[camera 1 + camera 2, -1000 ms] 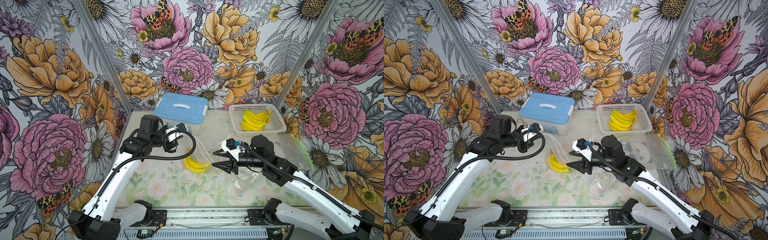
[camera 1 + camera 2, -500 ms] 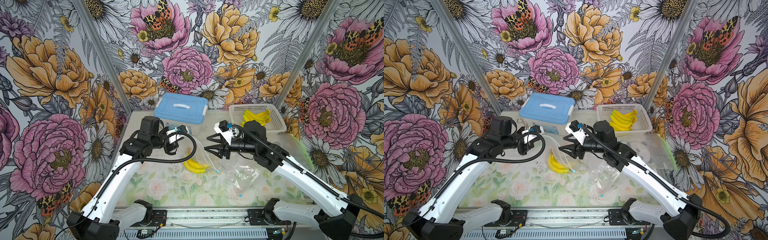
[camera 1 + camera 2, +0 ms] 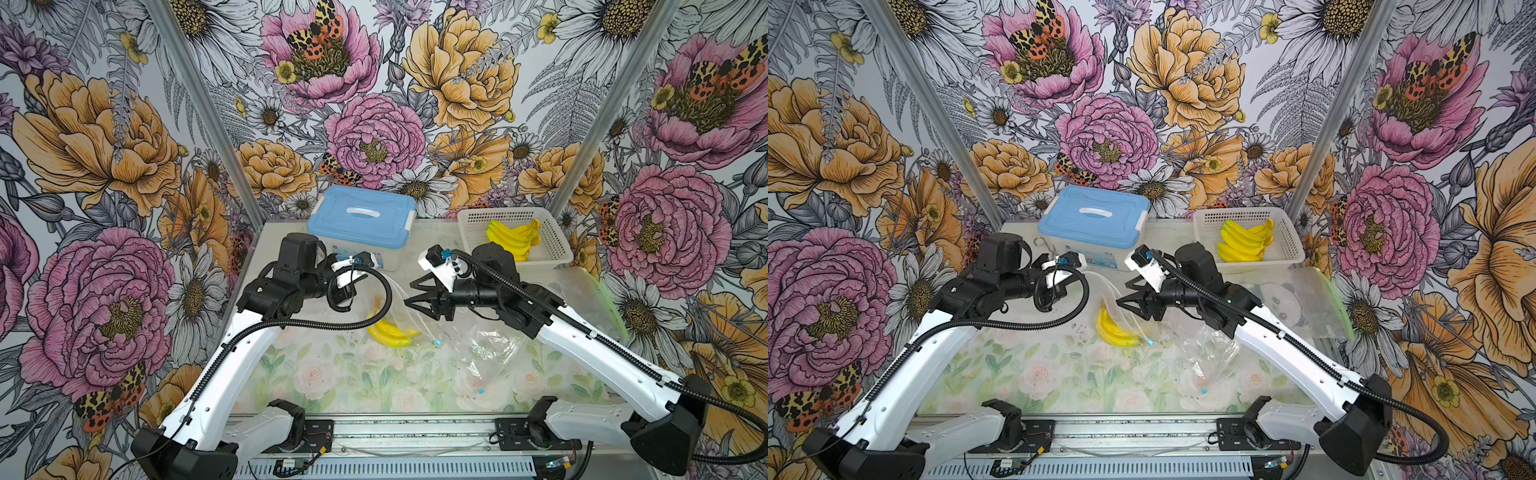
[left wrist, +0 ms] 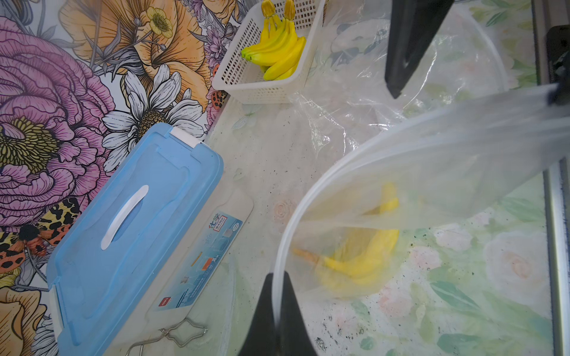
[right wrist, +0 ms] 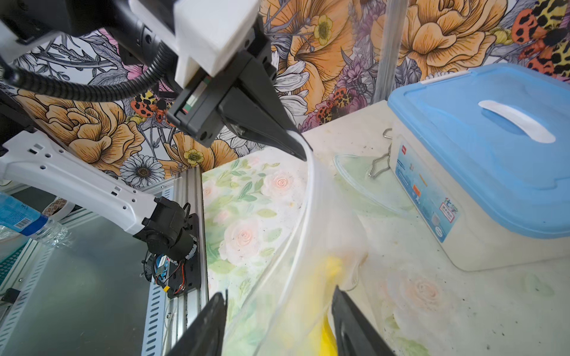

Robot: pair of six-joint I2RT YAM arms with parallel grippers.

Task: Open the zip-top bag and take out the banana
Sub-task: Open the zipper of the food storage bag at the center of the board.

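Holding the clear plastic zip-top bag (image 4: pixel 431 172) up by its rim, the left pincer (image 5: pixel 293 143) reaches in from 9 o'clock over the floral tabletop (image 3: pixel 332 374). It is fully closed on the white zip strip. From that grip the rim runs out in a wide loop in the left wrist view, so the mouth looks open, not sealed.

The yellow banana (image 3: pixel 390 332) lies inside the bag, resting on the tabletop near the centre, a little toward 9 o'clock, under the slack film.

The right pincer (image 3: pixel 408 294) comes in from 3 o'clock, raised just above the bag's 3 o'clock side. Its jaws stand about half open and clamp nothing. In the right wrist view some bag film and a patch of yellow show between them.

The opening step appears done, and the reach for the fruit is still to come. The next move calls for the right pincer to close on the bag's rim, high above the banana.

A blue-lidded plastic storage box (image 3: pixel 361 224) sits at 12 o'clock. A white perforated plastic basket (image 3: pixel 555 245) of bananas sits at 1 o'clock. A crumpled empty clear bag (image 3: pixel 490 349) lies at 4 o'clock.
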